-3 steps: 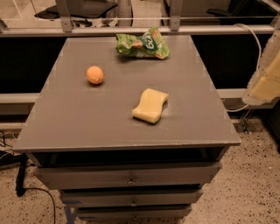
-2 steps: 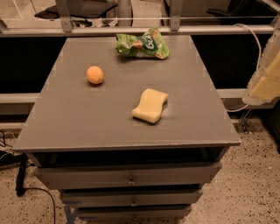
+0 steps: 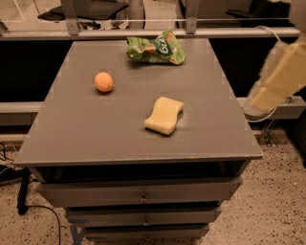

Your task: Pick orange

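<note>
On the grey cabinet top (image 3: 95, 136) the orange (image 3: 103, 82) sits ungrasped, the gripper (image 3: 281, 79) well apart at right, its opening impossible to tell.

Only a little of the robot showed, at the far right edge of the view. Its cream-yellow, slab-shaped gripper (image 3: 277, 81) sat there as a long, flat-sided block with squared corners and a plain matte surface. It was paler along the upper face and a duller tan along the lower side. No screws, labels or markings could be made out on it. Behind the block lay a softer whitish-grey arm section (image 3: 268, 60), blurred at its edges. In the top right corner was a rounded light-grey housing (image 3: 299, 10), cut off by the frame.
</note>
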Motion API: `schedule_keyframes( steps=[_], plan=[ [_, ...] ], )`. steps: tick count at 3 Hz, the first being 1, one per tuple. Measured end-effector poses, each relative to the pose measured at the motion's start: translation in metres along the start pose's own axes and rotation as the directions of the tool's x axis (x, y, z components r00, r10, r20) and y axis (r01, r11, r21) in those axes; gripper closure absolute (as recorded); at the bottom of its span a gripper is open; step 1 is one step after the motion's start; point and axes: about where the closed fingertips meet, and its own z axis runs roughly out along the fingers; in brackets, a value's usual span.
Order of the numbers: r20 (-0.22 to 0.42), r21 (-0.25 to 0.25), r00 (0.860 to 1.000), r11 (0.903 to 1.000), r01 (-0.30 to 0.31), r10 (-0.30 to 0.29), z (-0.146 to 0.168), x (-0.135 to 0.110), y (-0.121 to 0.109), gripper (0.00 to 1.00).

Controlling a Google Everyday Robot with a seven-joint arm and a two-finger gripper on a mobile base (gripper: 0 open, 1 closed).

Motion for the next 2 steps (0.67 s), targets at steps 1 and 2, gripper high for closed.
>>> schedule_keyframes(
  steps=[1,2],
  plan=[
    [0.156,-0.063,0.985,0.9955,-0.071,0.08,0.069,-0.026,0.006,0.0],
    [0.271,-0.119,0.949,0.9843,-0.13,0.159,0.126,-0.051,0.007,0.0]
  ],
)
